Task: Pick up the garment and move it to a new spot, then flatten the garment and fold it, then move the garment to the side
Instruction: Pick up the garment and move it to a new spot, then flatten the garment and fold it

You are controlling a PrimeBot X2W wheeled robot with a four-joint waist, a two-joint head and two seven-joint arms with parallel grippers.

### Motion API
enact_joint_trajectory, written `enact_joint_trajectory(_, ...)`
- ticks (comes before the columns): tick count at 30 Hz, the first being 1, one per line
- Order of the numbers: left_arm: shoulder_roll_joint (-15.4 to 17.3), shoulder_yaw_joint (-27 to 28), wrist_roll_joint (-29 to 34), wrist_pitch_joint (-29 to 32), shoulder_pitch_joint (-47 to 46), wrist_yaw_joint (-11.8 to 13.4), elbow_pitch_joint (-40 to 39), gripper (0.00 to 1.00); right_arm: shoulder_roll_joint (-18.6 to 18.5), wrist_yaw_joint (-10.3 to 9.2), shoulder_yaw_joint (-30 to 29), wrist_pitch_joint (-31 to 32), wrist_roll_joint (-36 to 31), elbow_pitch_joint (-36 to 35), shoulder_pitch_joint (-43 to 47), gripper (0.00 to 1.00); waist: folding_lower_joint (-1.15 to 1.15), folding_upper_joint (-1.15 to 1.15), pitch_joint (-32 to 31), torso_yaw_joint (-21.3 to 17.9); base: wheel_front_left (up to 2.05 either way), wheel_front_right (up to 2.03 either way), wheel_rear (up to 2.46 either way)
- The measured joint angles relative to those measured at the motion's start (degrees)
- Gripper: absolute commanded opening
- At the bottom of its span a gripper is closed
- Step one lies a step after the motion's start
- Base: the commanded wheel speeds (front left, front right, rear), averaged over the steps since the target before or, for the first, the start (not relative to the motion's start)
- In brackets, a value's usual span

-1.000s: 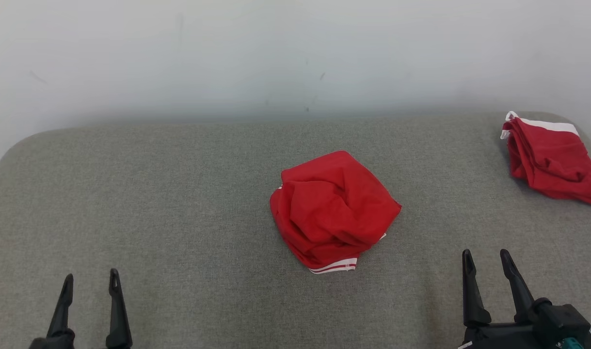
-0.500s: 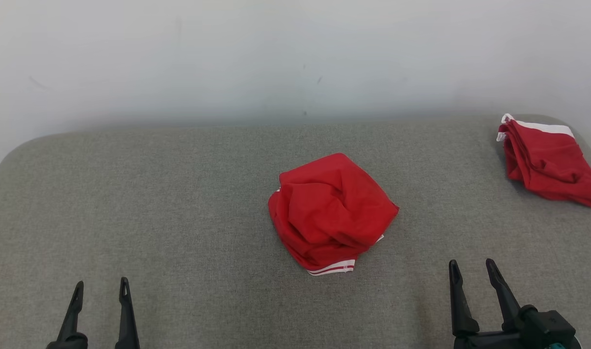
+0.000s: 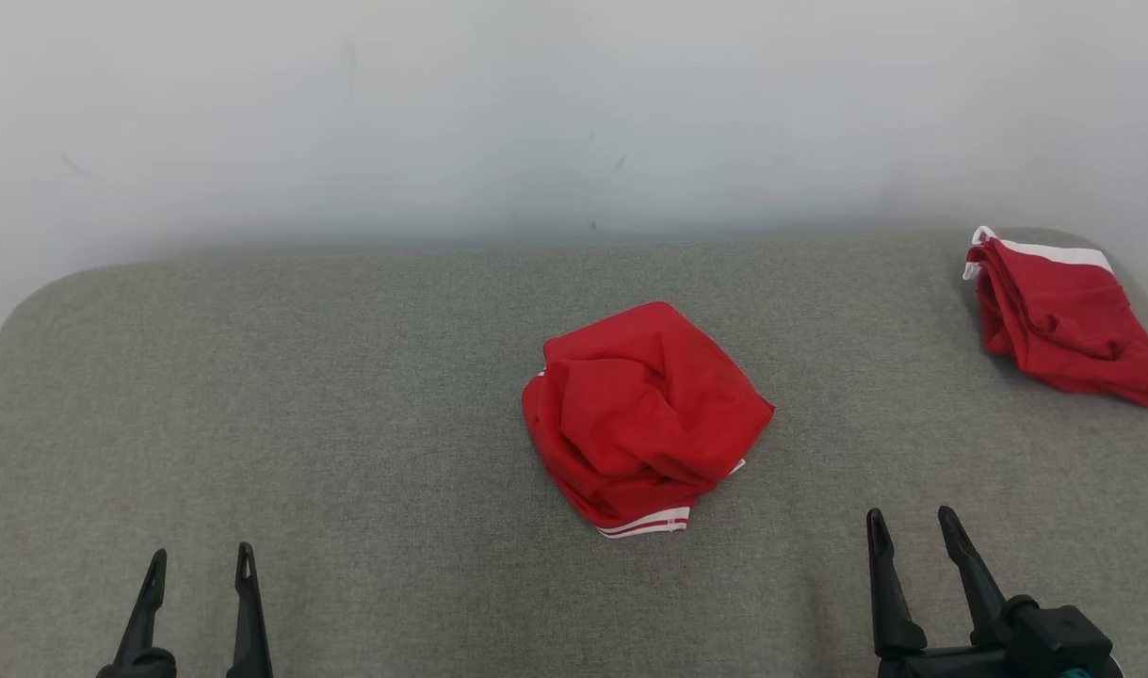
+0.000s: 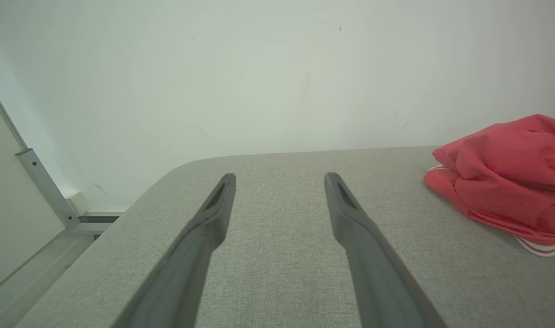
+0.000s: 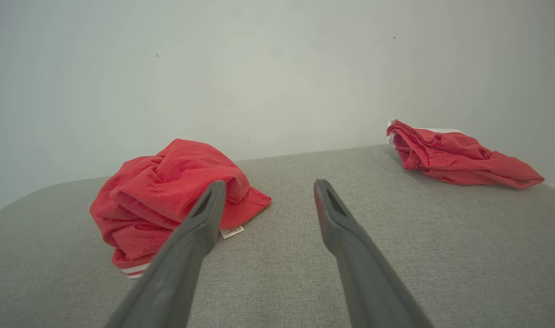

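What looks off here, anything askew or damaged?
Nothing damaged or spilled. The red garment in the middle is balled into a crumpled heap, with its striped hem poking out at the near edge. A second red garment lies loosely folded at the far right corner of the grey surface.

Head view: from above, looking down on the worktop. Wrist views: low over its surface, facing the wall; all three share the crumpled garment.

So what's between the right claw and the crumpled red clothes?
Only bare grey surface between the right gripper and the crumpled garment, in the head view.
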Motion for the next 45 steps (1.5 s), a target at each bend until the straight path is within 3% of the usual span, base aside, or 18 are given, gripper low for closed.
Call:
enact_joint_trajectory(31,-2.05,2.21,1.79,0.00,-0.02,-1.64,0.82,1.00,-0.12,0.00,0.64,-0.04,0.33,0.57,-0.27,1.00,0.00,0.00,-0.08,0.44,0.00,0.00,0.00)
enact_joint_trajectory(39,-3.11,1.89,2.12,0.00,-0.62,-2.08,0.94,1.00,-1.98,0.00,2.70,1.52,0.36,3.22,-7.20,1.00,0.00,0.00,0.76,1.69,0.00,0.00,0.00)
enact_joint_trajectory(45,-4.24,1.40,2.53,0.00,-1.85,-2.59,1.42,1.00,-4.82,0.00,5.52,4.15,1.57,10.69,-16.92,1.00,0.01,0.01,2.64,3.05,0.00,0.00,0.00)
